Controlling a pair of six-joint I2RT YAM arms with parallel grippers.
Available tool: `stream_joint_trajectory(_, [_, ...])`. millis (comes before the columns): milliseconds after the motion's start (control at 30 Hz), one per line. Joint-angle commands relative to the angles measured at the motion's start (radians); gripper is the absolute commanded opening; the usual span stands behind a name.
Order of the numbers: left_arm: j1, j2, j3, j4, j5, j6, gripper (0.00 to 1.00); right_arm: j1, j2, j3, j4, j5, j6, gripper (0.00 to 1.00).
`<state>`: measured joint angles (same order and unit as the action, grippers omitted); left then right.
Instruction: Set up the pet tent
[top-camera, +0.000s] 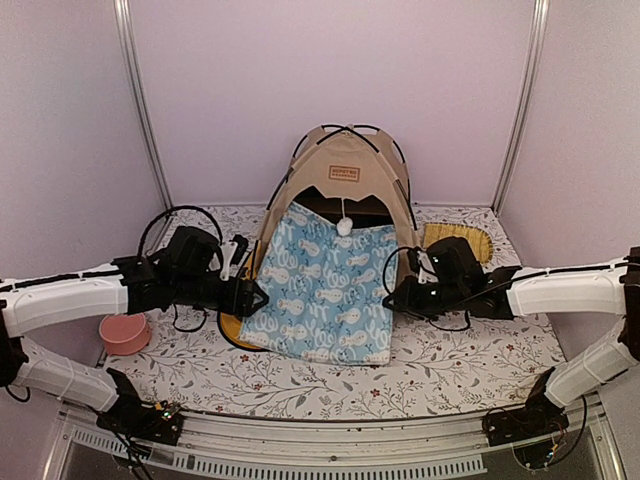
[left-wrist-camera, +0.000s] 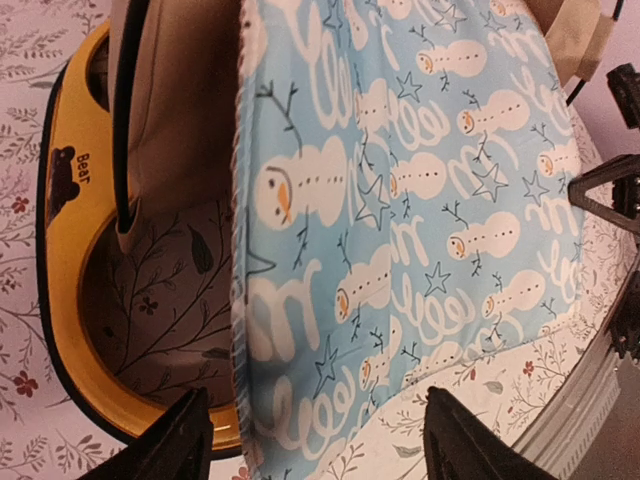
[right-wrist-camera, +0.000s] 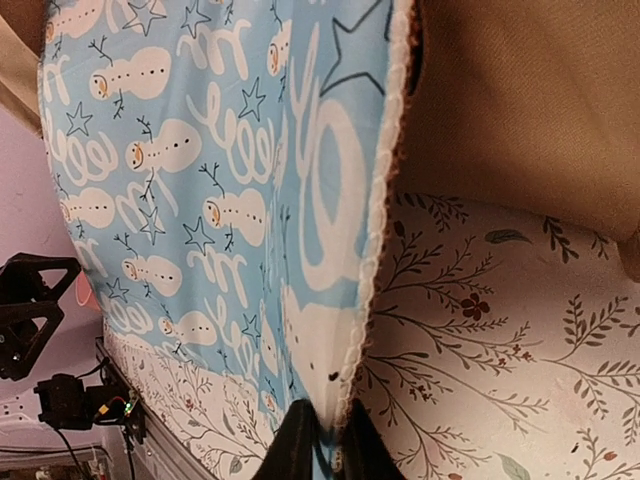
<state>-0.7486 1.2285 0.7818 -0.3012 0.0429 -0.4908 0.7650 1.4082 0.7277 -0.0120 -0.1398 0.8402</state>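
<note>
Tent stands upright at back-centre of table, blue snowman mat sloping out of its doorway. L gripper: jaws wide apart either side of mat's edge, gripping nothing. R gripper: pinched closed on mat's other edge. Under tent & mat, partly, lies yellow tray; pink bowl sits apart, front left.

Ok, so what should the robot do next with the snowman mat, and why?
Probably shut the left gripper on the mat's left edge. The right gripper pinches the right edge, while the left one is open with that edge between its fingers. The mat slopes out of the tent's door and over the tray, so two grips would likely help move it.
</note>
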Motion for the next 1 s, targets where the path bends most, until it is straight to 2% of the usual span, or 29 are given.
stream_joint_trajectory(0, [-0.011,-0.081,-0.092,-0.046,-0.004,-0.036,0.71,-0.007,-0.059,-0.017,-0.007,0.024,-0.044,0.28])
stream_joint_trajectory(33, [-0.014,-0.098,-0.110,-0.051,-0.012,-0.044,0.71,-0.006,-0.069,-0.023,-0.011,0.019,-0.053,0.32])
stream_joint_trajectory(100, [-0.015,-0.126,-0.144,-0.062,-0.018,-0.064,0.70,-0.002,-0.091,-0.039,-0.012,0.008,-0.069,0.50])
stream_joint_trajectory(200, [-0.017,-0.158,-0.177,-0.059,-0.007,-0.088,0.70,0.020,-0.122,-0.068,-0.020,0.007,-0.084,0.66])
stream_joint_trajectory(400, [-0.026,-0.177,-0.215,-0.023,0.032,-0.116,0.69,0.101,-0.138,-0.139,-0.047,0.044,-0.070,0.82])
stream_joint_trajectory(700, [-0.049,-0.164,-0.241,0.014,0.061,-0.137,0.60,0.198,-0.143,-0.277,0.081,0.039,0.041,0.82])
stream_joint_trajectory(967, [-0.079,-0.171,-0.274,0.058,0.074,-0.164,0.50,0.244,-0.092,-0.240,0.128,0.034,0.072,0.69])
